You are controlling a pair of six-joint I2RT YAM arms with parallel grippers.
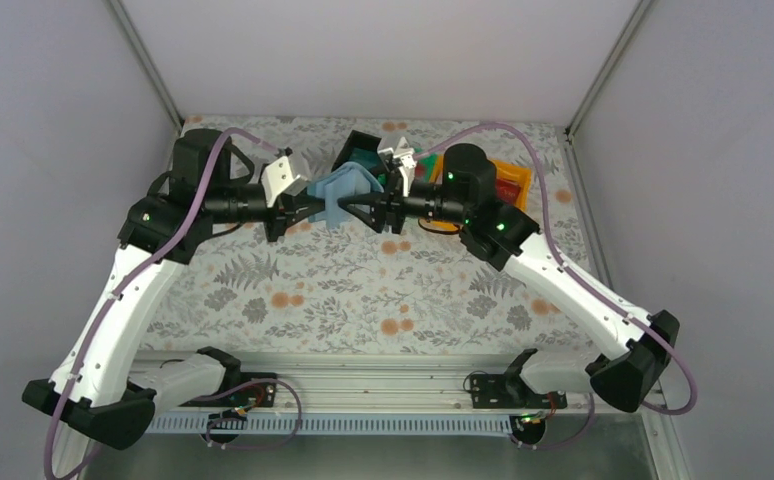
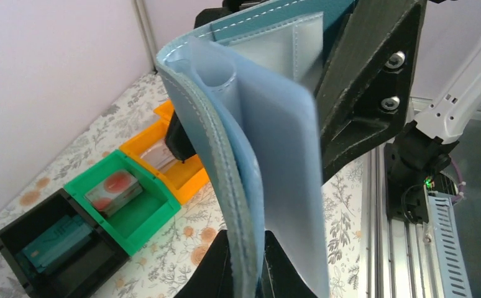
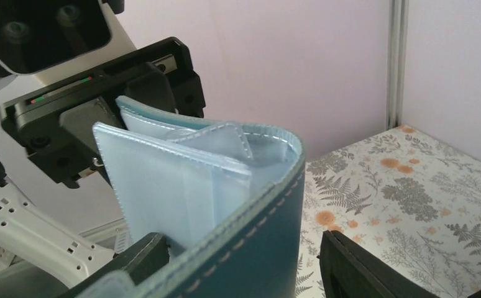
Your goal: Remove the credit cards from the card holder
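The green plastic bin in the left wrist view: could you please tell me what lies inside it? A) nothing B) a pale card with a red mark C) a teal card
B: a pale rectangular card with a red mark lies in the green plastic bin.

Bins block passage behind the raised card holder.

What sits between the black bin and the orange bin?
The green bin, with a red-marked card inside. The left wrist view shows it in a row between the black bin and the orange bin.
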